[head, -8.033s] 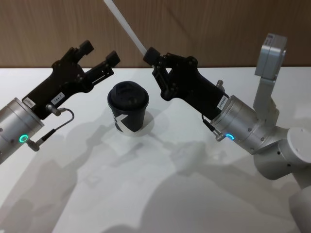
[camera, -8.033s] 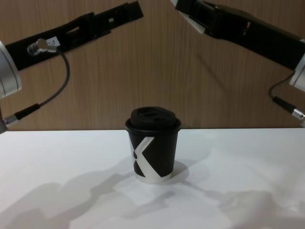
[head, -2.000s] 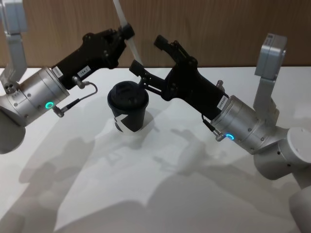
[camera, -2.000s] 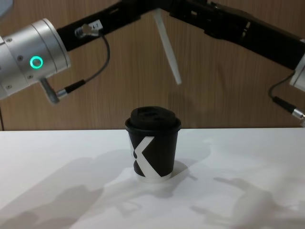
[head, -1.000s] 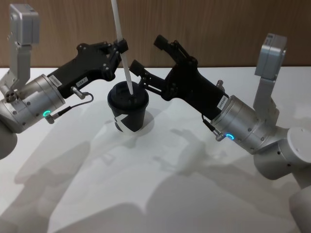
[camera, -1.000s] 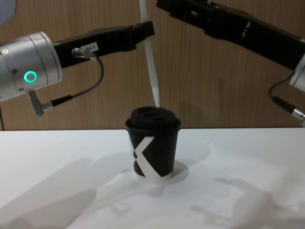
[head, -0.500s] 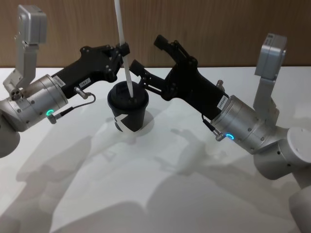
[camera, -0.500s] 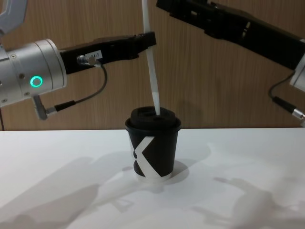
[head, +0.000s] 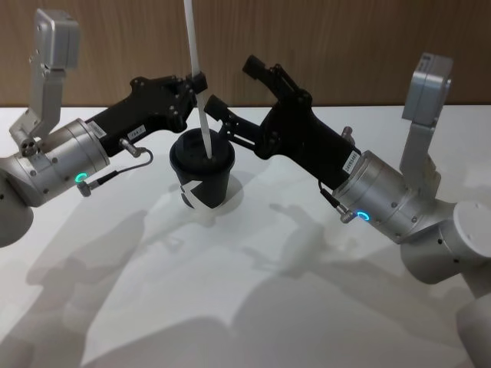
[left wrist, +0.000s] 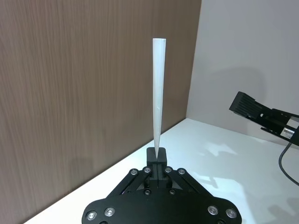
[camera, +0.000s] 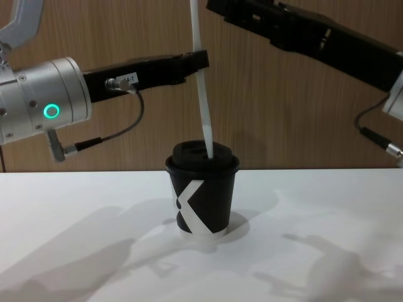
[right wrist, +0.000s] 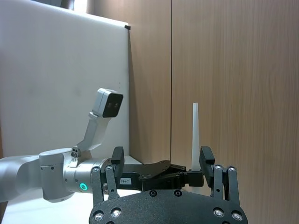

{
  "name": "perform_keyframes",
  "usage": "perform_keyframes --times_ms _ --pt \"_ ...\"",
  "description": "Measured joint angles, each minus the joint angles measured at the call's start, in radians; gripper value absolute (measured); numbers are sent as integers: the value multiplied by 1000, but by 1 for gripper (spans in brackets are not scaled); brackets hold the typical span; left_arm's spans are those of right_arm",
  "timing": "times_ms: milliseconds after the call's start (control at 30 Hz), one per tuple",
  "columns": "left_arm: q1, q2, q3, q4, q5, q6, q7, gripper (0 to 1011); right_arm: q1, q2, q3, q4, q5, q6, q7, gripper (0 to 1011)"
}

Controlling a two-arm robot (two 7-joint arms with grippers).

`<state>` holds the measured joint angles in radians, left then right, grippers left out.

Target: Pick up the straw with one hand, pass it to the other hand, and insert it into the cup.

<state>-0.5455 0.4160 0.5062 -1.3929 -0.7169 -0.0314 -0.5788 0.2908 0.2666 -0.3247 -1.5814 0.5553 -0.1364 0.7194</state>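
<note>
The straw [camera: 203, 94] stood nearly upright, its lower end in the lid of the cup [camera: 202, 194] on the white bench [camera: 302, 251]. My left fingers [head: 196, 83] clenched it above the lid. My right fingers [head: 257, 69] hung released beside the cup.

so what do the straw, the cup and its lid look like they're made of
The thin white straw looks like translucent plastic: light passes through it and it stays stiff in the left gripper. The small black cup seems matte paper, with a printed white mark. Its domed black lid looks like moulded plastic with a faint sheen.
</note>
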Motion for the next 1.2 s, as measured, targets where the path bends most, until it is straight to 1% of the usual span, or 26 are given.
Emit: perform_keyframes --times_ms 333,533,800,867,967,1067,1200 --pt "-9 -3 -3 17 -19 32 -29 0 0 0 0 0 0 0 0 1001" --pt "-12 -2 1 27 -29 47 -38 0 0 0 0 0 0 0 0 1001" --pt "-12 -3 7 43 -31 58 -40 4 0 0 0 0 0 0 0 1001" --pt "-11 -4 9 47 -28 59 -39 24 0 0 0 0 0 0 0 1001" --pt "-10 -5 11 50 -21 59 -33 100 0 0 0 0 0 0 0 1001" --pt "-7 -8 14 56 -9 53 -24 205 0 0 0 0 0 0 0 1001" --pt "-3 -10 15 62 2 47 -15 318 0 0 0 0 0 0 0 1001"
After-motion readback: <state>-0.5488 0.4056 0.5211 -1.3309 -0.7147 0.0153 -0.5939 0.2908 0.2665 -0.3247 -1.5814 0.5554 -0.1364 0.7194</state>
